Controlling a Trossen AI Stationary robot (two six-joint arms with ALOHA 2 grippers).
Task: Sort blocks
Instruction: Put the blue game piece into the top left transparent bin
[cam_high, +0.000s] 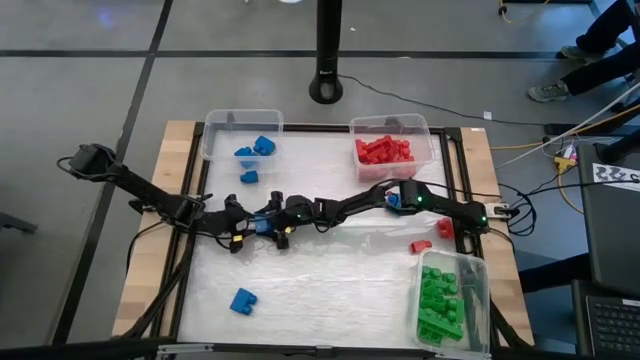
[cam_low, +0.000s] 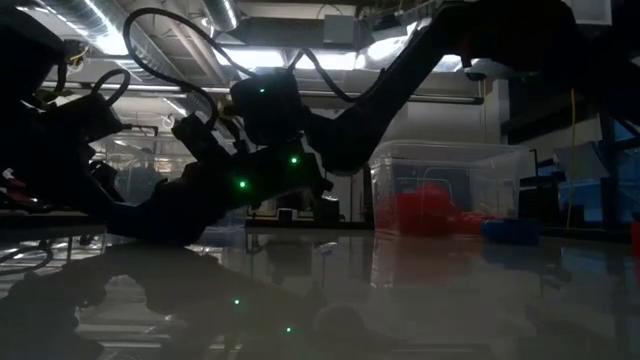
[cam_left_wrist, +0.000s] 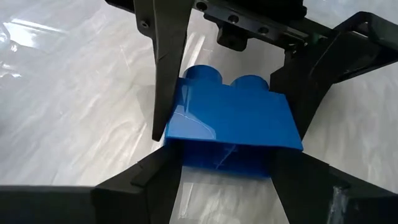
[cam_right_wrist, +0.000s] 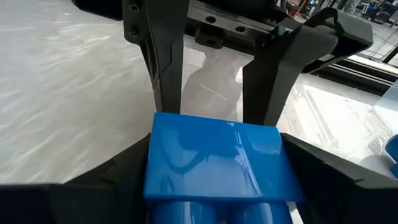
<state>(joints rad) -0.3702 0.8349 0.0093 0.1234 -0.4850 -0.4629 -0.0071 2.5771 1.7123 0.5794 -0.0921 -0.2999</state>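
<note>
My right pincer grips one blue block (cam_left_wrist: 233, 127) mid-handover, the left part open at it; next, I judge, the left must move clear.

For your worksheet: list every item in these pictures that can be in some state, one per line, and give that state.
left gripper: part open at blue brick
right gripper: shut on blue brick
blue brick: held by right gripper
far left bin: holds blue bricks
far right bin: holds red bricks
near right bin: holds green bricks
loose red brick: on table
</note>
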